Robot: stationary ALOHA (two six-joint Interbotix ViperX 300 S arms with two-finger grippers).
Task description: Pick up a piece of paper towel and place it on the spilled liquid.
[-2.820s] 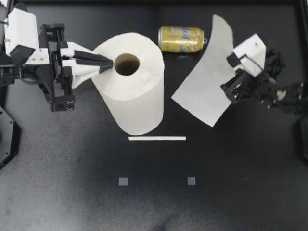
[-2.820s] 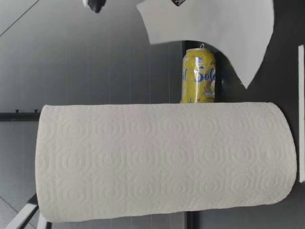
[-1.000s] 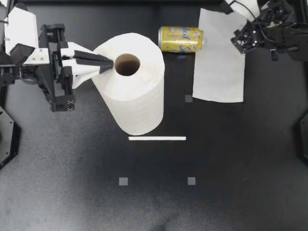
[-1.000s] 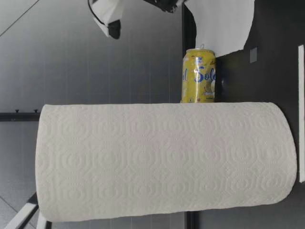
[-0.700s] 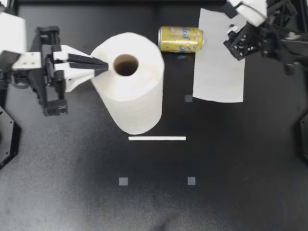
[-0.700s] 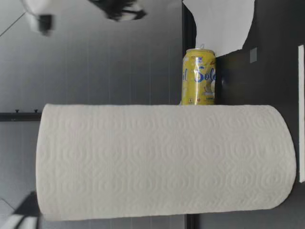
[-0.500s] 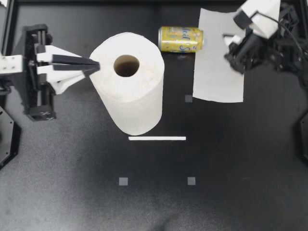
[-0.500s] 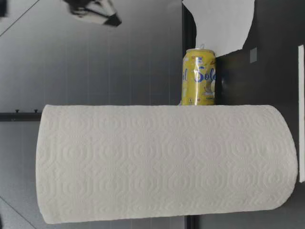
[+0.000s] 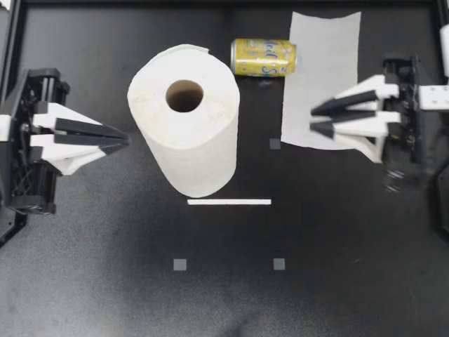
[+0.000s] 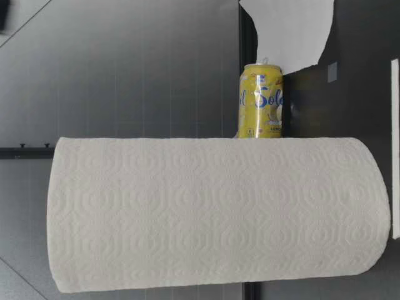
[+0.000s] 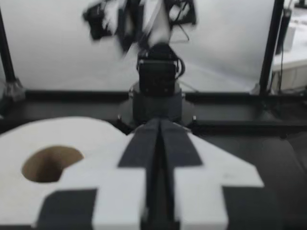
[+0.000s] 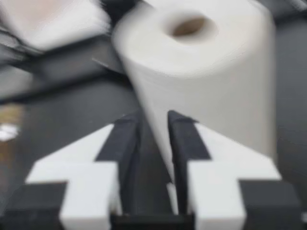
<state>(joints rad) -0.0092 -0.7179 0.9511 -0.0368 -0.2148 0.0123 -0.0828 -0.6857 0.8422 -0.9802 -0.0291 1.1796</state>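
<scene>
The flat white rectangular sheet of paper towel (image 9: 321, 70) lies spread on the black bench (image 9: 351, 267) toward its far right corner, one short edge close to the far edge. In the low view the sheet (image 10: 290, 31) shows beyond the can, its near edge slightly curled.

My right gripper (image 9: 313, 119) hangs over the near right part of the sheet with its two fingers a little apart and nothing between them. The right wrist view shows the same narrow gap at the gripper (image 12: 153, 120), with the roll (image 12: 201, 62) ahead of it.

A yellow drink can (image 9: 264, 57) lies on its side near the far edge. Its top end meets the sheet's left edge, though I cannot tell whether it rests on the paper. The low view shows the can (image 10: 261, 100) behind the roll.

The large white roll of paper towel (image 9: 196, 147) stands upright left of the middle, filling most of the low view (image 10: 212, 212).

My left gripper (image 9: 125, 142) points at the roll from the left edge, apart from it, fingers pressed together and empty. The left wrist view confirms this (image 11: 158, 125), with the roll (image 11: 62, 153) beside it.

A thin white strip (image 9: 229, 202) lies just in front of the roll.
</scene>
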